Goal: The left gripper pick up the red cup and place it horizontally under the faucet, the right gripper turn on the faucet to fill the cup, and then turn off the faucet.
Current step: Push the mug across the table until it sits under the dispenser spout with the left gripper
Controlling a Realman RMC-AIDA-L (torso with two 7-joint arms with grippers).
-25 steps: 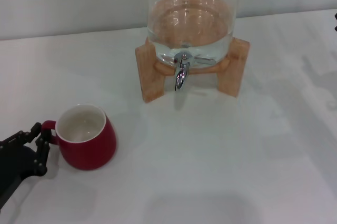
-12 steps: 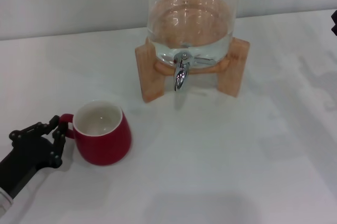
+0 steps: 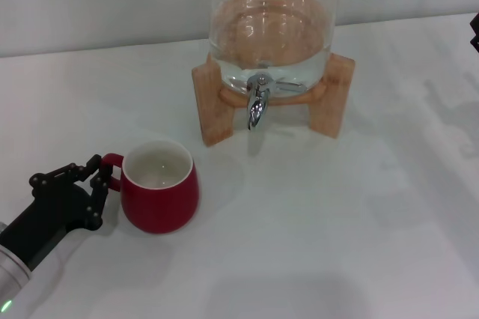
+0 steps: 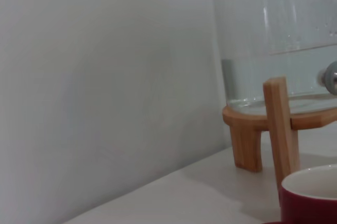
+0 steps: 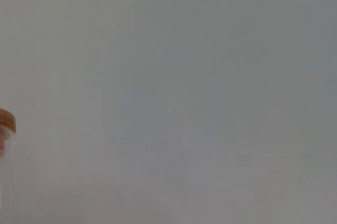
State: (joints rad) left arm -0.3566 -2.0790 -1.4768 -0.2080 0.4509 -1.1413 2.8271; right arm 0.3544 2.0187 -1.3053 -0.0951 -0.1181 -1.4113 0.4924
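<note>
The red cup (image 3: pixel 159 188) stands upright on the white table, white inside showing, in front of and to the left of the faucet (image 3: pixel 257 105). My left gripper (image 3: pixel 99 183) is at the cup's left side, its black fingers shut around the small loop handle (image 3: pixel 112 161). In the left wrist view the cup's rim (image 4: pixel 314 196) shows close by, with a chrome bit of the faucet (image 4: pixel 330 77) beyond it. Only a black sliver of the right gripper (image 3: pixel 476 33) shows at the far right edge of the head view.
A glass water dispenser (image 3: pixel 269 27) rests on a wooden stand (image 3: pixel 213 105) at the back centre, the faucet sticking out of its front. The stand's leg (image 4: pixel 281 129) appears in the left wrist view. The right wrist view faces a plain wall.
My left gripper has carried the red cup to the right and a little away from me, closer to the faucet. The dispenser has not moved.
</note>
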